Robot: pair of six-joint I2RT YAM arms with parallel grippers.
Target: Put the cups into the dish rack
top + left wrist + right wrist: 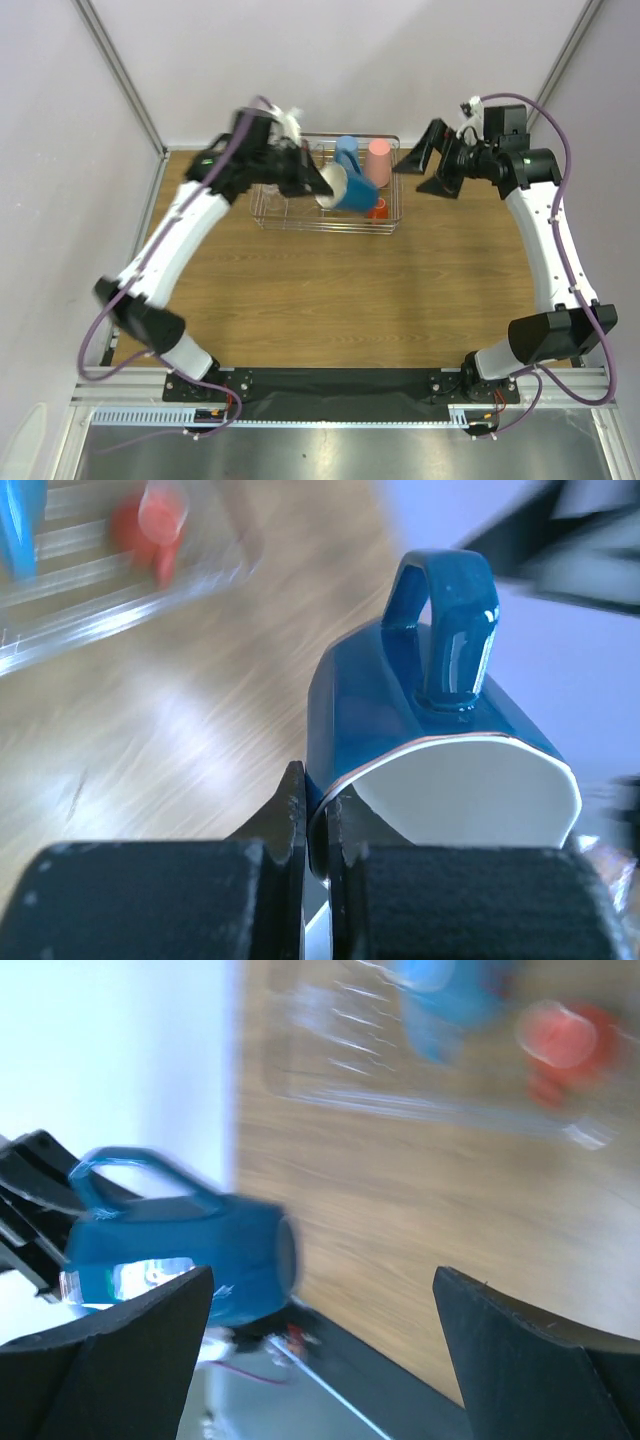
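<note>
1. Centrally, the dark blue mug (380,700) is held in the air, tipped on its side. Its long axis runs away from the left end effector (318,825), with the white-lined mouth toward the fingers (285,815), the base pointing away and the handle uppermost in the left wrist view.
2. Grip: the left end effector is clenched on the mug's rim wall, one finger inside the mouth and one outside. The glaze is glossy and smooth, so the hold looks narrow.
3. Position: from above, the mug overlaps the middle of the dish rack (290,222), in front of the light blue tumbler (347,153). It is held well above the wires.
4. Governing relation: the rack lies below and just beside the held mug. The coming move probably calls for passing the mug to the right end effector.
5. Rack contents: the light blue tumbler and pink tumbler (378,160) stand at the far right, with the orange cup (377,209) nearer the front right corner.
6. Right end effector (428,168): released, jaws spread wide, grasping nothing. It sits just beside the rack's right end above the table (330,290), farther from the mug than the left arm.
</note>
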